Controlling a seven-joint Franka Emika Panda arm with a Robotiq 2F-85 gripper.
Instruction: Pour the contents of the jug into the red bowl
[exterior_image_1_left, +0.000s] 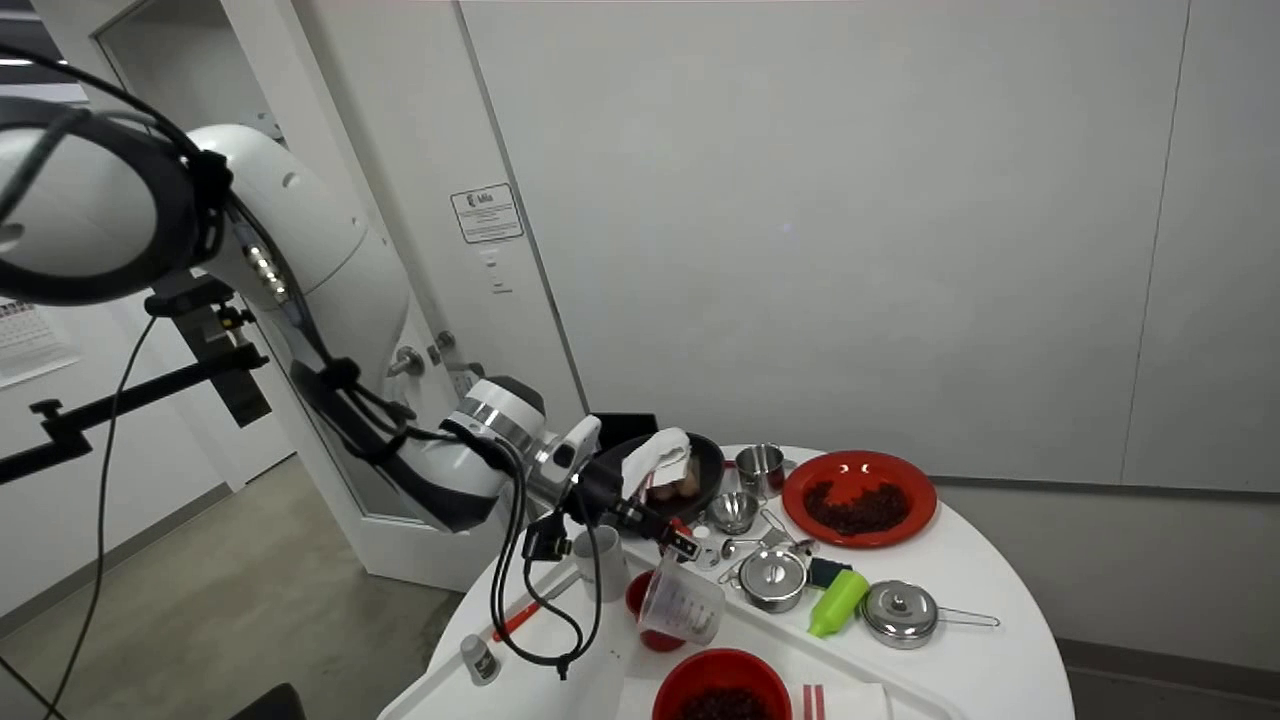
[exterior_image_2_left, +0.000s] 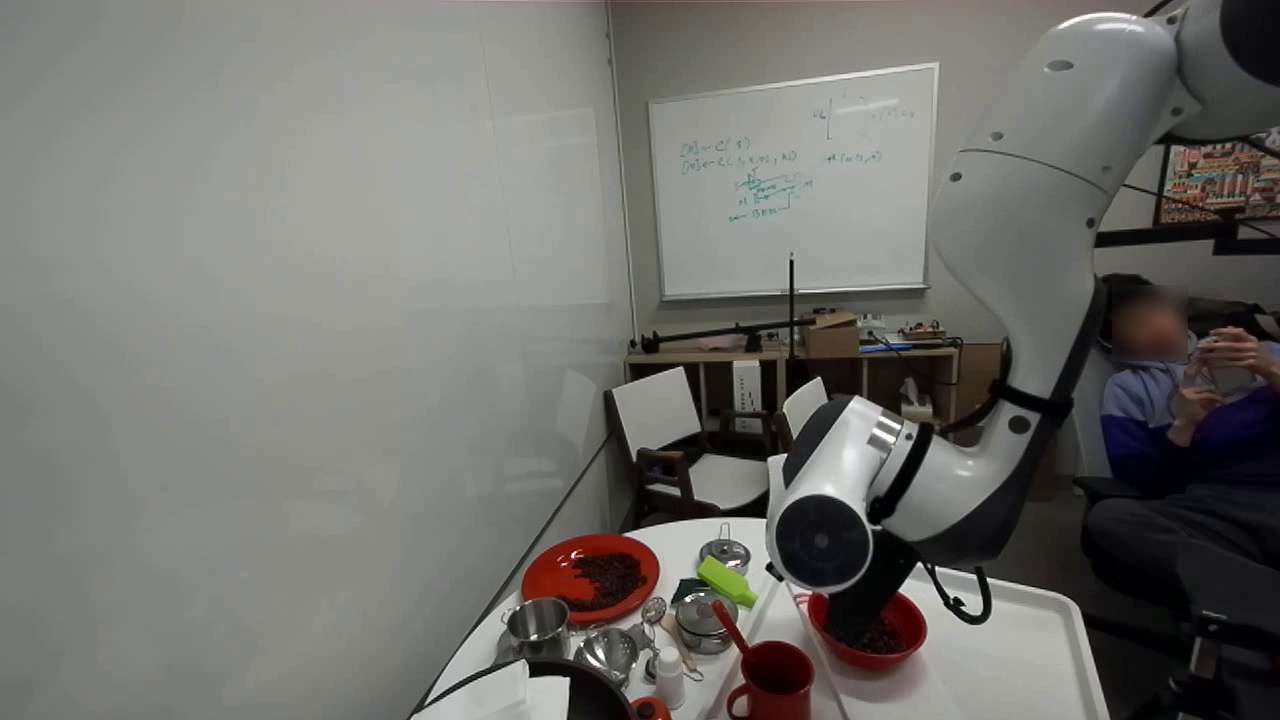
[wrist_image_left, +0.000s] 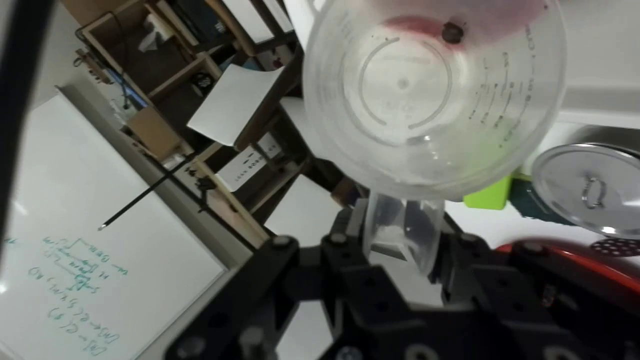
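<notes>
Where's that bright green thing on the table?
In an exterior view, the bright green thing lies low and right of centre, between the lidded pot and the lidded pan.

The jug (exterior_image_1_left: 683, 603) is that see-through plastic kind with measuring marks printed on it, and it's up in the air, tipped at an angle near the red bowl (exterior_image_1_left: 722, 664). Wrist view shows a dark bit (wrist_image_left: 452, 33) in the jug. Bowl's sitting upright in the white tray (exterior_image_2_left: 1010, 640), with a decent heap of small dark bits (exterior_image_1_left: 722, 705) in the bottom.
</notes>
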